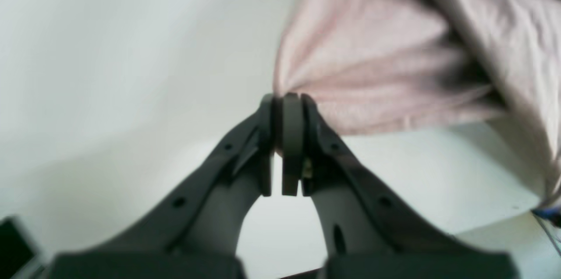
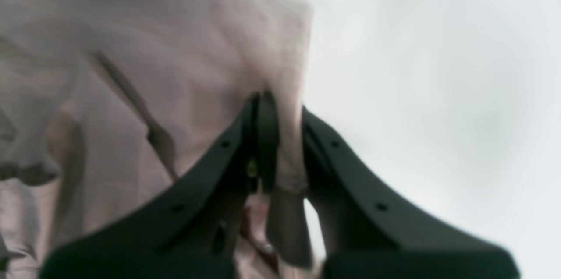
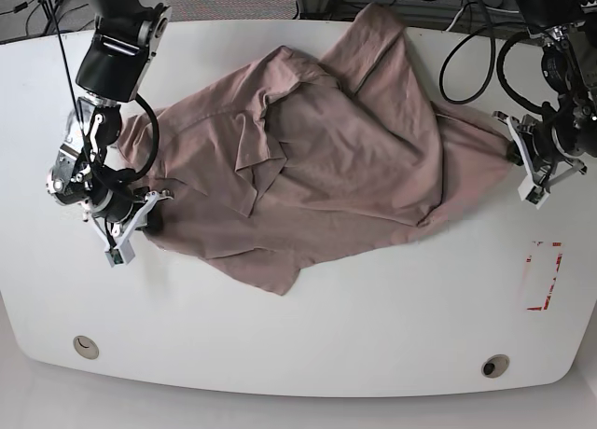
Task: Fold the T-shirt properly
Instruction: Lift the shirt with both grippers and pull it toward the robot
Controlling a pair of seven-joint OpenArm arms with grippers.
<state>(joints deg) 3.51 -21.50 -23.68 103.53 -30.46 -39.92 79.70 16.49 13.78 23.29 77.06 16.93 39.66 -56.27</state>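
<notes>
The T-shirt (image 3: 317,159) lies crumpled and spread across the middle of the white table (image 3: 373,336), pulled out between the two grippers — one edge reaches each of them. It is a plain pinkish-brown shirt, heavily wrinkled, with folds bunched near its centre and one part trailing toward the table's far edge.

The left gripper (image 1: 287,99) is clamped tight on a pinch of the shirt's edge. In the left wrist view the cloth (image 1: 372,64) fans out from the closed tips, up and to the right of them, while bare table shows on the other side of the fingers (image 1: 267,139). In the base view this gripper (image 3: 515,151) sits at the shirt's right-hand corner.

The right gripper (image 2: 280,108) is also closed on the shirt — a strip of fabric (image 2: 175,73) runs down between its two fingers and hangs below them, and the rest of the cloth spreads to the left of the tips. In the base view it (image 3: 152,210) sits at the shirt's left-hand edge, raised above the table.

A red outline mark (image 3: 544,275) lies on the table near the left gripper, apart from the shirt.
</notes>
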